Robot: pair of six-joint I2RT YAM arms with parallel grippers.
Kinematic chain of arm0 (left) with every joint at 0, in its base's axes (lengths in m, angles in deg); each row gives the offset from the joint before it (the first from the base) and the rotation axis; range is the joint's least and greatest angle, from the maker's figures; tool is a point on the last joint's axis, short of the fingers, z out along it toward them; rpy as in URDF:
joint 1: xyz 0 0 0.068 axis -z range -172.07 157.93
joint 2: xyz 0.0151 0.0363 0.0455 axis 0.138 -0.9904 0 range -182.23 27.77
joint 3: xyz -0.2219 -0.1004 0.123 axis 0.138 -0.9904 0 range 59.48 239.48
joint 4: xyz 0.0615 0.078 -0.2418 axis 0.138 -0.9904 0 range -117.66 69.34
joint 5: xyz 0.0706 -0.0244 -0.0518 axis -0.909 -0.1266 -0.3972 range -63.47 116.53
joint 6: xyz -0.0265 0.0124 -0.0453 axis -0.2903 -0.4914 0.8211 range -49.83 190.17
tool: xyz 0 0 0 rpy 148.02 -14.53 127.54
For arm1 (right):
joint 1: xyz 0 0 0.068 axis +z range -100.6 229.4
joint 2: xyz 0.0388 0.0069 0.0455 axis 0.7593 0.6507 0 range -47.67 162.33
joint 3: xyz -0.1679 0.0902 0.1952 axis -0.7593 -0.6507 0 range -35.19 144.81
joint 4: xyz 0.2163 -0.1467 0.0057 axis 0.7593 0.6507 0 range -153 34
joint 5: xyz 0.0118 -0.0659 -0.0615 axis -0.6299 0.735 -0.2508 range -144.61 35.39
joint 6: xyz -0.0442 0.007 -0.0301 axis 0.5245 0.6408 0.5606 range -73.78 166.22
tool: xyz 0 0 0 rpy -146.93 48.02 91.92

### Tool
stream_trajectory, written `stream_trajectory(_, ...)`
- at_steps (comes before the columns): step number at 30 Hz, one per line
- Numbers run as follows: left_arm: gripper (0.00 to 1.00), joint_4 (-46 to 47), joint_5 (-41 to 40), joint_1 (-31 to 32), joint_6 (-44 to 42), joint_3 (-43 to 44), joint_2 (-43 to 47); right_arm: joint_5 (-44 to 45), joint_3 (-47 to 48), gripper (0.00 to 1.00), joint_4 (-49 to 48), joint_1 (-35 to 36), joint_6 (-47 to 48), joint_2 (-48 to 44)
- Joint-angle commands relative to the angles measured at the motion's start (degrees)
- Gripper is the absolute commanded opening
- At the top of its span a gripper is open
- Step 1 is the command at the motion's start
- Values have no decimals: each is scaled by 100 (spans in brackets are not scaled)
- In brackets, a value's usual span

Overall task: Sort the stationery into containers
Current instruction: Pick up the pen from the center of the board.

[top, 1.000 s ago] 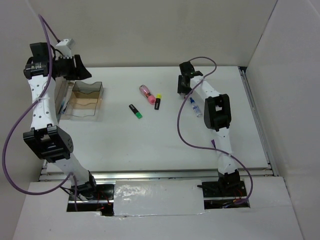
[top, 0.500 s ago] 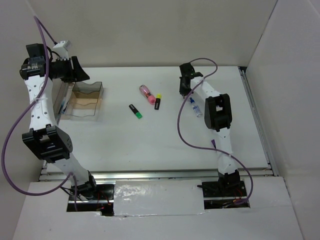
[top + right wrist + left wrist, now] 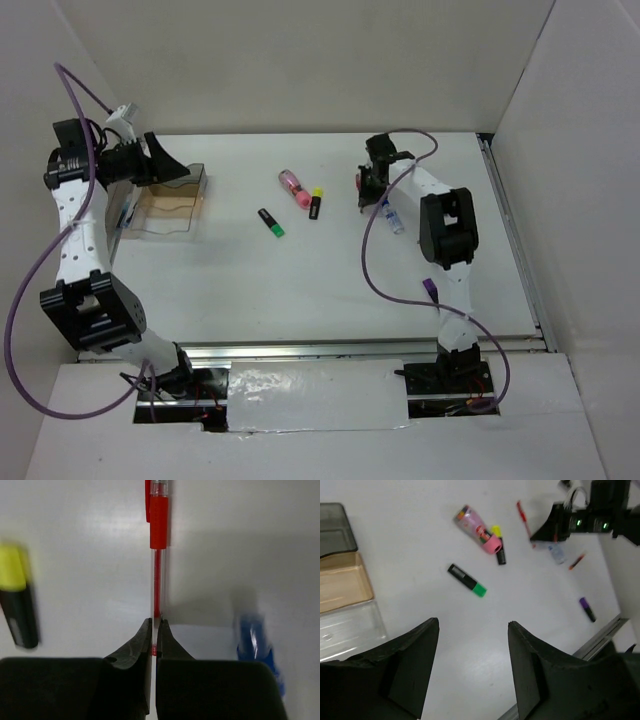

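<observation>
Red pen (image 3: 157, 565) is pinched tight by the right gripper (image 3: 154, 630), blue-capped bottle (image 3: 252, 640) just beside it. Left gripper (image 3: 473, 625) is held wide open near the clear box (image 3: 165, 205).

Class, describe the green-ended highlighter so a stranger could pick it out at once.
On the white table, look between the clear box at the left and the pink tube near the middle. A black highlighter lies alone there; its end is green, unlike the yellow-ended highlighter beside the tube.
</observation>
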Motion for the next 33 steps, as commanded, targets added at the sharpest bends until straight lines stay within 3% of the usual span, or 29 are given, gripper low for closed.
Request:
stream_trajectory(1,70,1492,1023,-43,889,-973,762,-877,-1182,0,-280,269,216,-1719)
stream_trajectory(3,70,2372,1856,-34,1851,-1608,1191,-1333,-1974,0,-888,367,304,-2343)
stream_trajectory(4,70,3682,2050,18,2415,-2324,1351,-1509,-2176,0,-1037,463,313,-2860)
stream_trajectory(6,71,5311,2228,115,4027,-3458,1859,-2089,-2669,0,-1354,542,287,-3494)
stream_trajectory(8,71,6824,2080,351,4721,-4016,2160,-2719,-3116,0,-1599,683,217,-3848)
stream_trajectory(12,70,7816,1352,1098,5469,-4992,2757,-3179,-3707,0,-2022,982,23,-4761)
stream_trajectory(18,68,9351,393,2258,6137,-5670,2909,-3996,-3795,0,-2365,1307,-486,-5054)
stream_trajectory(22,67,9241,-275,2725,6103,-5750,2680,-4191,-3638,0,-2524,1500,-837,-4984)
stream_trajectory(33,58,8951,-347,2954,5945,-5452,2073,-4306,-3348,0,-2568,1905,-1146,-4764)
